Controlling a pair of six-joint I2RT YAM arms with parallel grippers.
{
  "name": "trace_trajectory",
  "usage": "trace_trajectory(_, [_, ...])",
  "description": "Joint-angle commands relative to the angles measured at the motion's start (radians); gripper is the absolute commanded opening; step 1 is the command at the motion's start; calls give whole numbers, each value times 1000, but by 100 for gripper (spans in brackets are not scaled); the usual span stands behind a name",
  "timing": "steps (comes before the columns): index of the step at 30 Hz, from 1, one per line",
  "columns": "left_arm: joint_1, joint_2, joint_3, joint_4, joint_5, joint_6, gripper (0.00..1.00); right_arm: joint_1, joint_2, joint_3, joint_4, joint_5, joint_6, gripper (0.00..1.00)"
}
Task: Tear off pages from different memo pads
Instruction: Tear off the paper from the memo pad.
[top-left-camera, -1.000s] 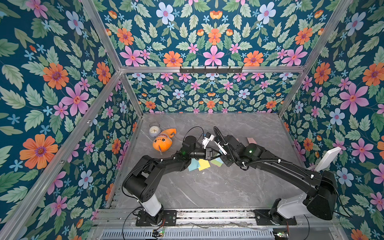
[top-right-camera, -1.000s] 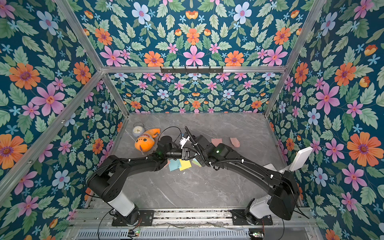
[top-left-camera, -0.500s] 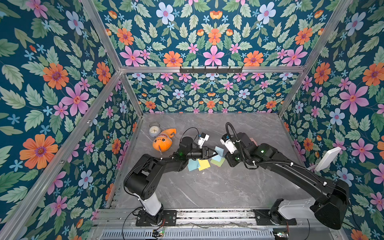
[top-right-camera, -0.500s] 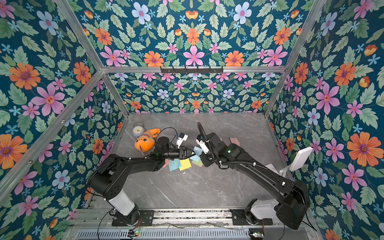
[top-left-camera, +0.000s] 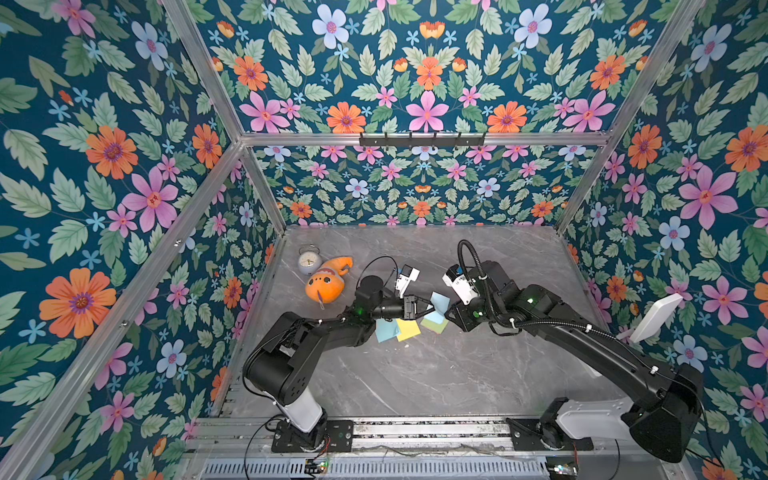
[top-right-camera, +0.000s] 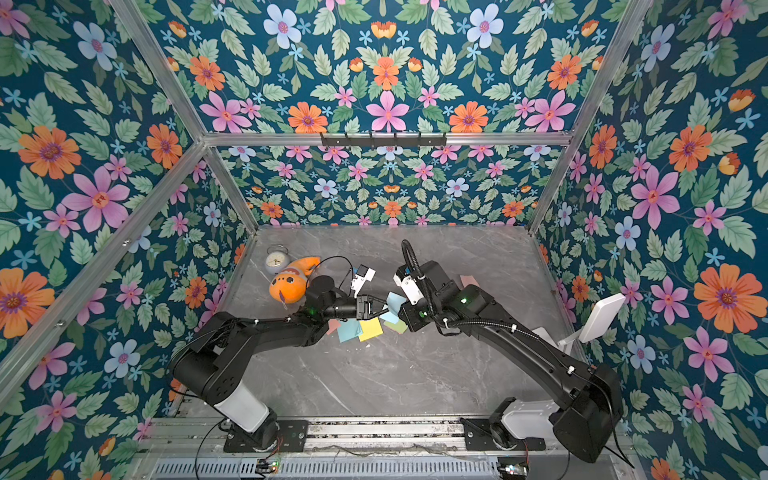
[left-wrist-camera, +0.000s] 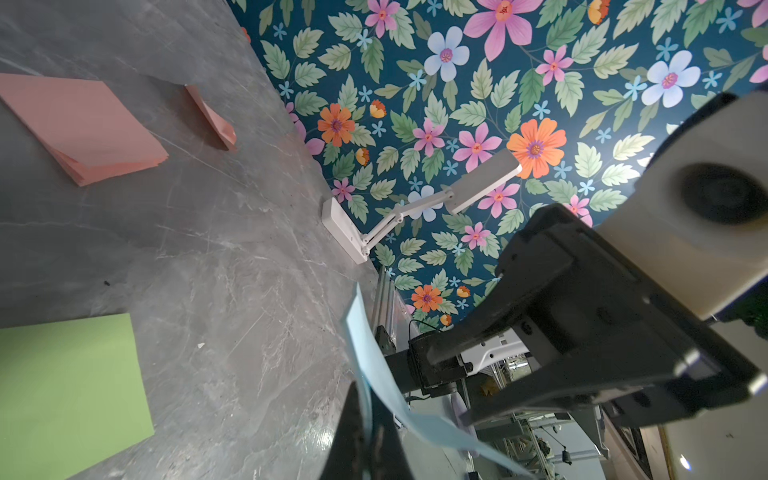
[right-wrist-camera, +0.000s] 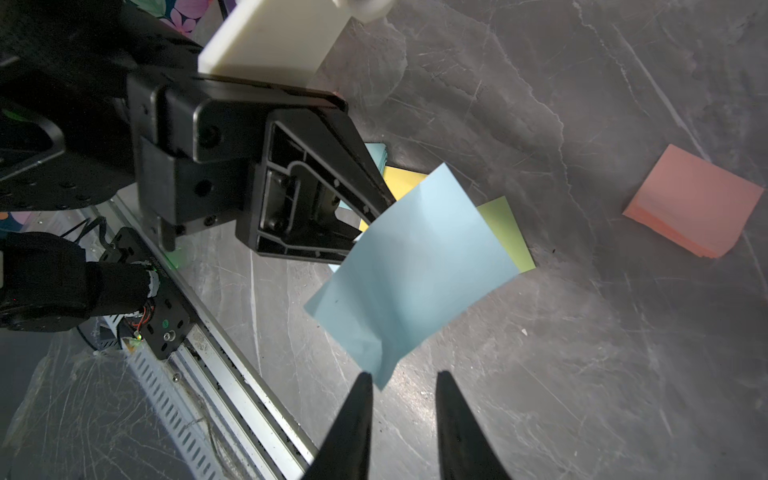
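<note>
The blue page (right-wrist-camera: 415, 266) hangs in the air above the table, between the 2 arms. The left gripper (right-wrist-camera: 374, 212) pinches 1 edge of it, fingers pressed together on the paper. The right gripper (right-wrist-camera: 401, 378) has its fingers apart. The page's free corner sits just beside 1 fingertip, and I cannot tell whether they touch. Under the page, 3 pads lie side by side: the blue pad (top-left-camera: 384, 330), the yellow pad (top-left-camera: 407, 328) and the green pad (top-left-camera: 434, 324).

In a top view a pink corner (top-right-camera: 332, 326) peeks from under the left arm next to the blue pad; whether it is a pad or a page I cannot tell. The salmon pad (right-wrist-camera: 694, 199) lies well apart from the row, and the right wrist view shows its stacked edge. Only the left wrist view shows a curled pink page (left-wrist-camera: 212, 118) near that pad, and it shows the blue page almost edge-on.

The table (top-left-camera: 415, 374) is grey marble. An orange plush toy (top-left-camera: 326, 284) and an alarm clock (top-left-camera: 308, 259) sit near the far left corner. A white lamp (top-left-camera: 656, 318) stands by the right wall. Floral walls on metal framing enclose it.
</note>
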Motion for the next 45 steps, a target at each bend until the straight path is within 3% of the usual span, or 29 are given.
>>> trace_trajectory(1, [-2,-4,2,62,16,5,0,2,3,4,20,-10,-1,29])
trace_trajectory(16, [-13,-5,2,66,16,-2,0,64,55,44,6,74,-36,32])
trace_trajectory(21, [-9,10,51,-135,-23,73,0,139,72,69,-47,246,-104,41])
trace_trajectory(27, [-9,19,47,-109,-21,52,0,173,121,95,-68,365,-121,46])
trace_trajectory(34, [-10,10,39,-110,-20,54,0,173,163,128,-58,438,-121,35])
trace_trajectory(38, [-10,15,40,-115,-22,56,0,159,168,137,-46,416,-107,18])
trace_trajectory(41, [-9,12,37,-133,-24,67,0,114,143,126,-46,381,-81,7])
trace_trajectory(45, [-6,15,39,-169,-27,96,0,43,98,100,-54,356,-67,2])
